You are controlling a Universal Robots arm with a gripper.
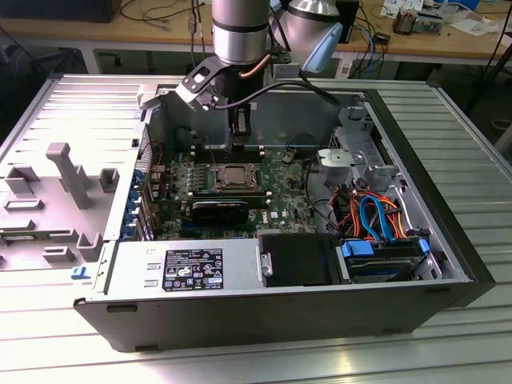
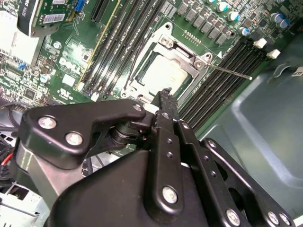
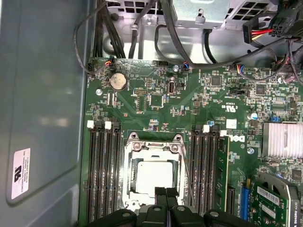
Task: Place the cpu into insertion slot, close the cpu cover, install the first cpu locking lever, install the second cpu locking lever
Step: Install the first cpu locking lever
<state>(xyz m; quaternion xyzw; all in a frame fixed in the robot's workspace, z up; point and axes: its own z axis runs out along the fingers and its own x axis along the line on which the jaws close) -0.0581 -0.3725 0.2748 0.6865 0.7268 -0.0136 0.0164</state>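
The cpu (image 3: 155,174) lies flat in the insertion slot (image 1: 232,176) on the green motherboard, its dull silver top showing. The cpu cover (image 3: 152,147) is down, framing the chip through its square window. In the second wrist view the cpu (image 2: 163,75) sits just beyond the fingertips, and a thin locking lever rod (image 2: 232,72) sticks out from the socket's corner over the memory slots. Another thin lever (image 3: 186,163) runs along the socket's side. My gripper (image 3: 165,193) hovers at the socket's edge, shut and holding nothing. In the exterior view the gripper (image 1: 238,144) hangs just behind the socket.
Black memory slots (image 3: 102,175) flank the socket on both sides. A finned heatsink (image 3: 283,139) and a green card (image 3: 277,203) lie nearby. The case wall (image 3: 42,94) stands close by. The power supply (image 1: 192,268) and a drive cage with cables (image 1: 376,216) fill the case's front and exterior view's right.
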